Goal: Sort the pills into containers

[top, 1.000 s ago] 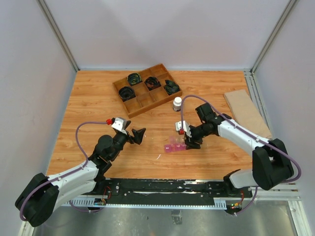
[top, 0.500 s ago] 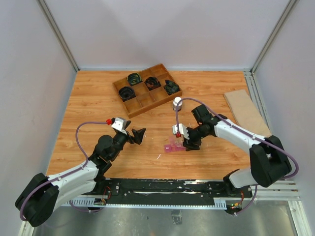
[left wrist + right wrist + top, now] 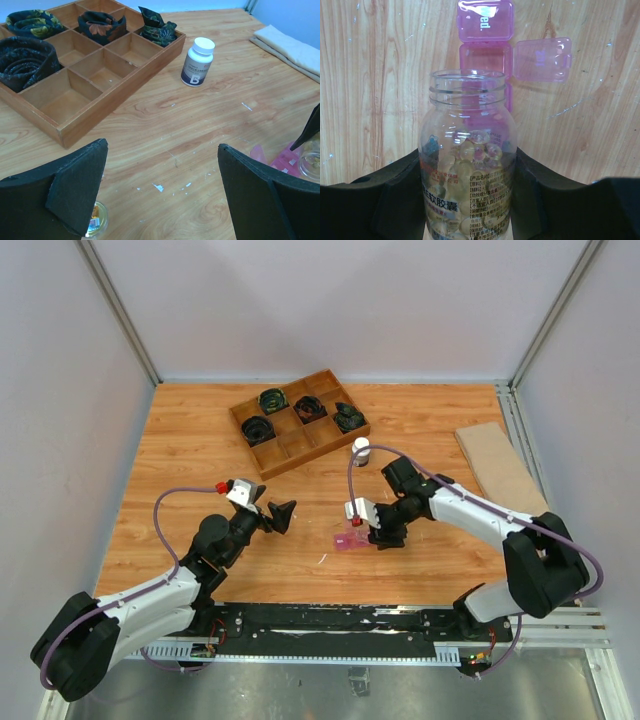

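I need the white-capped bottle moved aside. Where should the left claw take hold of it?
Probably around the round body of the upright white-capped bottle, below the cap, with the open left claw coming in level from the near side. That side is open, while the brown wooden divided tray sits close on its left.

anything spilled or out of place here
No spilled pills show. The right pincer holds the open jar of pills by the pink strip, one lid flipped open. White flecks litter the table, and a small round cap-like thing lies loose.
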Tool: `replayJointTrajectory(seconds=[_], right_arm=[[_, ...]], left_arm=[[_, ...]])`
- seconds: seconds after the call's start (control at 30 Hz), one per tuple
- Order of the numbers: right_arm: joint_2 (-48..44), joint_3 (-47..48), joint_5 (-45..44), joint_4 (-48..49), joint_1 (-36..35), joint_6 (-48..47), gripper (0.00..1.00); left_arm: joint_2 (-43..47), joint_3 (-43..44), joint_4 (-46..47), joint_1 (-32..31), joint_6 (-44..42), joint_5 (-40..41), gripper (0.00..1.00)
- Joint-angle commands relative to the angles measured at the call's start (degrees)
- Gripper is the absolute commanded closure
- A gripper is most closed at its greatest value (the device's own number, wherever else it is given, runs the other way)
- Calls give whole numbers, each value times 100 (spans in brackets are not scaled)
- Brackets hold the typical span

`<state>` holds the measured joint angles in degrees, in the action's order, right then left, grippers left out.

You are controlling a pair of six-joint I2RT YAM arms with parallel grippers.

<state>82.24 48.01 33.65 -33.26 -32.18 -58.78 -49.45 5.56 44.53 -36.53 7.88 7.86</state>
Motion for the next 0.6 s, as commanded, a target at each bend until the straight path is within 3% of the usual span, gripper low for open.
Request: replayJointTrajectory(seconds=[0.0,0.57], right_arm=[[81,68,-263,-41,-217,-37,99],[223,180,-790,-48,-460,79,99]], left_arm=[[-21,3,240,-38,-80,79,5],[-21,0,240,-38,-85,75,4]])
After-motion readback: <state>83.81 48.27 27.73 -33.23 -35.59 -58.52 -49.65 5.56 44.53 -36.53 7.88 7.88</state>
